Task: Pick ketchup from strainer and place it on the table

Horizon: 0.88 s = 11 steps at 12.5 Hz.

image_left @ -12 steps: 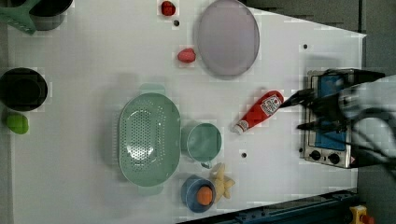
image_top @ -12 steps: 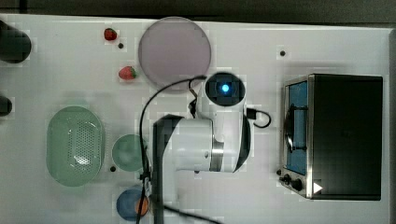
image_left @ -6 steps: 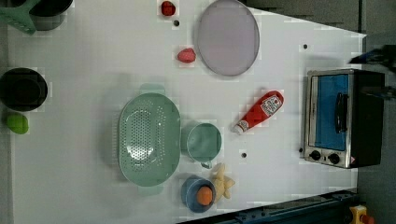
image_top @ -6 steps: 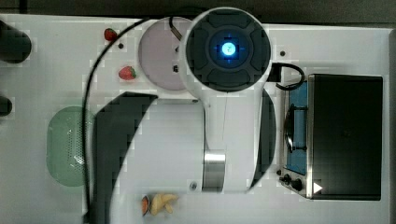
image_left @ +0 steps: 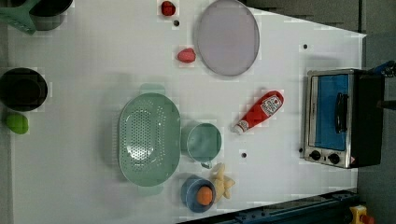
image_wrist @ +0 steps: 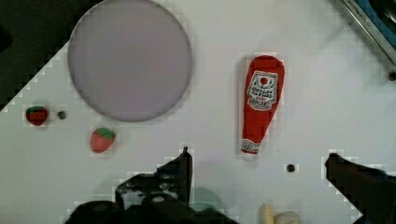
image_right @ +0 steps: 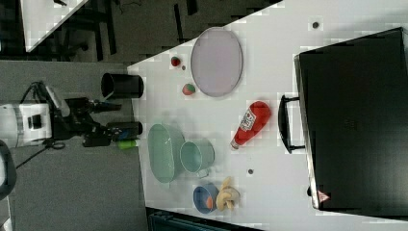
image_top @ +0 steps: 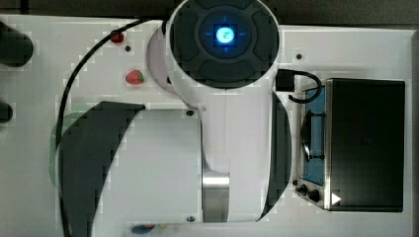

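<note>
1. Ketchup (image_left: pixel 259 112): I log it lying on its side on the table (image_left: pixel 84 70), cap toward the left view's lower left, between the grey plate (image_left: pixel 227 36) and the toaster oven (image_left: pixel 343 117). It touches nothing else and sits well apart from the strainer.
2. Strainer (image_left: pixel 148 138): pale green, empty; its perforated floor is bare. The small green cup (image_left: pixel 203 142) stands just beside it on the left view's right.
3. Gripper (image_wrist: pixel 257 179): fingers spread wide in the wrist view, nothing between them, with the bottle lying beyond the tips.
4. Change noted: a second ago the arm reached in at the left view's right edge, near the oven; now only its fingertips show there, and in the top view its body has swelled to cover most of the table. The bottle has not moved.
5. Reading: I judge the placing done, with the arm withdrawing upward.
6. Surroundings: two strawberries (image_left: pixel 186 55) near the plate; a blue bowl (image_left: pixel 198 193) holding an orange item.
</note>
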Each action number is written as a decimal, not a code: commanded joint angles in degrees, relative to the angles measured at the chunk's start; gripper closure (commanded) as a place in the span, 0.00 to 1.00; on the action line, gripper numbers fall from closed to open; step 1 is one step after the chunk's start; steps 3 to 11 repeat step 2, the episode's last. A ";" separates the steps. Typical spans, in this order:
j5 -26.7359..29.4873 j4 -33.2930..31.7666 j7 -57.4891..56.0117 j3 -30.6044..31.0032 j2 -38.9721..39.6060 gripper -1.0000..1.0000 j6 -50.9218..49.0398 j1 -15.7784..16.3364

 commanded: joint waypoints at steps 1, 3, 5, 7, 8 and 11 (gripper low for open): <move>0.12 -0.84 -0.08 -1.80 1.79 0.00 -0.47 -0.40; 0.12 -0.86 -0.08 -1.80 1.89 0.00 -0.46 -0.39; 0.12 -0.86 -0.08 -1.80 1.89 0.00 -0.46 -0.39; 0.12 -0.86 -0.08 -1.80 1.89 0.00 -0.46 -0.39; 0.12 -0.86 -0.08 -1.80 1.89 0.00 -0.46 -0.39; 0.12 -0.86 -0.08 -1.80 1.89 0.00 -0.46 -0.39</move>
